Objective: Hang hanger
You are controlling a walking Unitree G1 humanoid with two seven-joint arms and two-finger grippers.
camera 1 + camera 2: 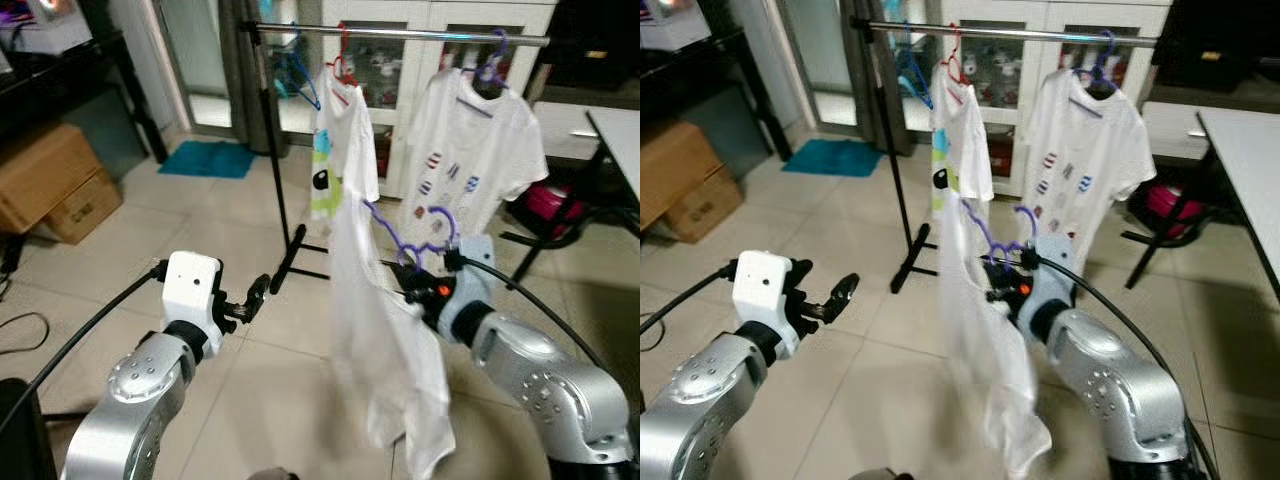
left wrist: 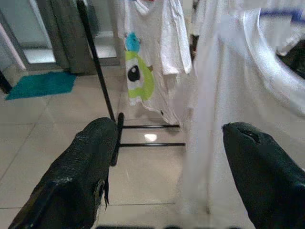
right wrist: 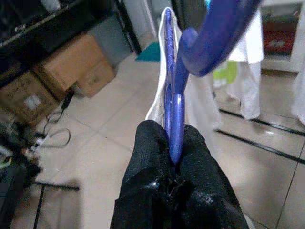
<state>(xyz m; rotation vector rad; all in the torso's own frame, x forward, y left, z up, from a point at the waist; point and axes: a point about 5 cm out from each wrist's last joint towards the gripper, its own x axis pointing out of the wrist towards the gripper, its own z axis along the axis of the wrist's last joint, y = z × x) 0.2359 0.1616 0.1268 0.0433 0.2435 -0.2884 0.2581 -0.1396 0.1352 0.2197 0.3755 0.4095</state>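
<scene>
1. Black fingers of the left gripper stood apart, empty, at seven o'clock from the rack.
2. At centre, a white shirt drooped from the purple hanger.
3. At five o'clock, the right gripper pinched that hanger, below the rail.

You've got a glossy purple plastic hanger, matt white cloth shirt, shiny metal rail, glossy floor tiles.

Two shirts on rail; boxes far left; mat behind.
</scene>
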